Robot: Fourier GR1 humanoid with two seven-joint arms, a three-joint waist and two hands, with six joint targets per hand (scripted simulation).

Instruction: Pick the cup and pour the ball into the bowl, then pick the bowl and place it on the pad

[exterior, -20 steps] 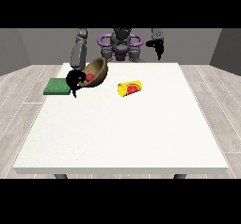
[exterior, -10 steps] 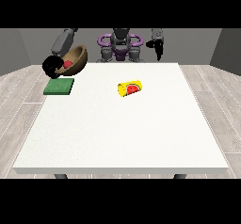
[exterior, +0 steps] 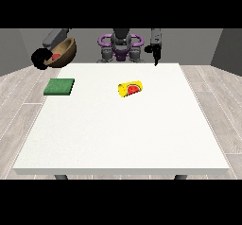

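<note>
A: What is seen first, going from the largest thing down?

B: A white table (exterior: 123,125) is seen filling most of the view, with the robot (exterior: 120,47) placed behind its far edge. A green pad (exterior: 59,86) is laid flat on the table towards the far left corner. A yellow cup (exterior: 131,88) is found lying on its side near the middle of the far half, the red picture on its outside turned towards the near side. The cup and the pad are set well apart.

A: And the bowl?

B: The brown bowl (exterior: 63,52) is held up in the air at the far left, above and beyond the pad, past the table's far left corner. It is tilted, so that its hollow is turned to the left and towards the near side. Something small and red, taken to be the ball (exterior: 56,56), is seen inside it.

A: How is the bowl placed against the fingers?

B: The hand at the view's left (exterior: 41,58) is seen at the bowl's lower left rim, its dark fingers curled round that rim. The bowl's body is left on the right of the hand.

A: And the other hand?

B: The hand at the view's right (exterior: 155,55) is hung over the table's far edge, pointing down, with nothing held in it. Its fingers look straight.
</note>
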